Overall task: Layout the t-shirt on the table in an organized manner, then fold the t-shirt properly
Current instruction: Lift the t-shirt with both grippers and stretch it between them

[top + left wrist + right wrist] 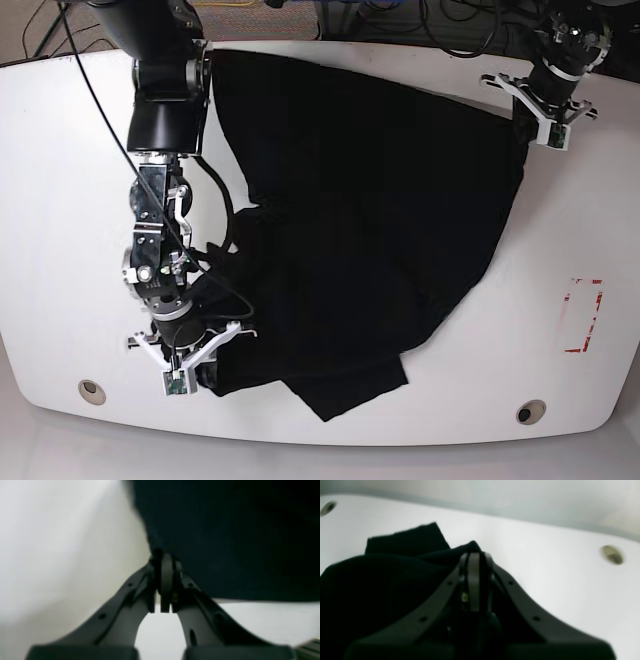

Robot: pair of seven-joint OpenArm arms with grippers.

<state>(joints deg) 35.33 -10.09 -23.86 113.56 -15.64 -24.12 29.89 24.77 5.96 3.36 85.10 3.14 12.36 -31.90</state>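
Pinching one t-shirt (pixel 370 220), both arms' fingers (pixel 163 562) (pixel 475 557) seem clamped on cloth, two grommets (pixel 531 411) visible.

**Three cameras: one overhead, two riding the wrists**

The base view looks steeply down from above, far enough to take in nearly the whole table (pixel 60 200) edge to edge. The left wrist view sits just behind the left gripper (pixel 163 555), very close, blurred, facing along its fingers over black t-shirt (pixel 237 542) cloth. The right wrist view sits likewise behind the right gripper (pixel 475 555), facing low across the tabletop toward two grommets (pixel 612 554). All three views share shirt and white tabletop.
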